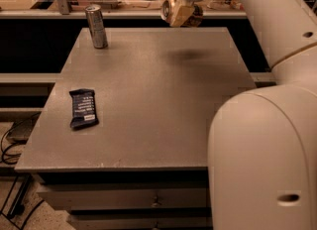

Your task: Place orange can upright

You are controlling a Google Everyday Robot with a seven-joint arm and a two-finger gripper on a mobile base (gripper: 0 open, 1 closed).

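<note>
The arm [262,164] is all chunky off-white shell, smooth and a bit glossy, built from fat rounded links. The nearest link is a big dome that fills the lower right corner. A thin dark seam runs where it meets the next link, and small dark oval slots dot the covers (one low on the near link, two more on the far one). The gripper [182,12] is up at the top of the view, just right of centre, with a pale housing and a greyish speckled patch.
</note>
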